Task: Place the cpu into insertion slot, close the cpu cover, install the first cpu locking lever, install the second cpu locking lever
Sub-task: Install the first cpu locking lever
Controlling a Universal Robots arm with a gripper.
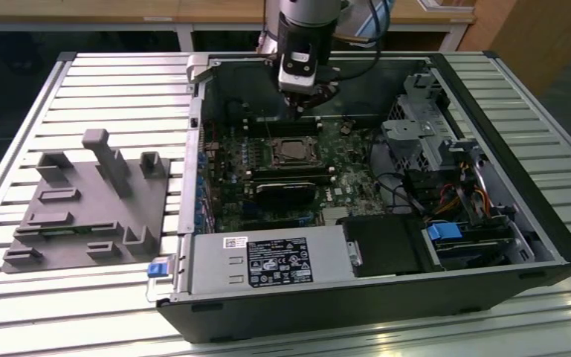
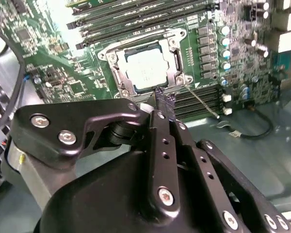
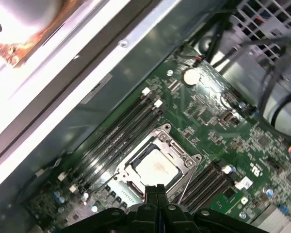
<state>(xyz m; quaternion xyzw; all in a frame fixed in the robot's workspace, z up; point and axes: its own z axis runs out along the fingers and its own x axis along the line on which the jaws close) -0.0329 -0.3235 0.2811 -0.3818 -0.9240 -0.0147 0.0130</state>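
Note:
The cpu (image 2: 144, 70) lies flat in its socket on the green motherboard, its pale metal top showing through the window of the cpu cover (image 2: 172, 73). The silvery cover frame lies down over the chip in both wrist views, cpu (image 3: 156, 170) and cover (image 3: 177, 150). A thin wire lever (image 2: 201, 103) angles away from the socket's corner. My gripper (image 2: 163, 104) is shut with nothing between its black fingers, its tips just beside the socket's edge. In the exterior view the gripper (image 1: 302, 104) hangs inside the open case, just behind the cpu (image 1: 291, 151).
Memory slots (image 2: 136, 19) flank the socket. The grey power supply box (image 1: 265, 260) sits at the case front, and a drive cage with cables (image 1: 434, 149) on the exterior view's right. A grey fixture (image 1: 87, 208) rests on the slatted table outside the case.

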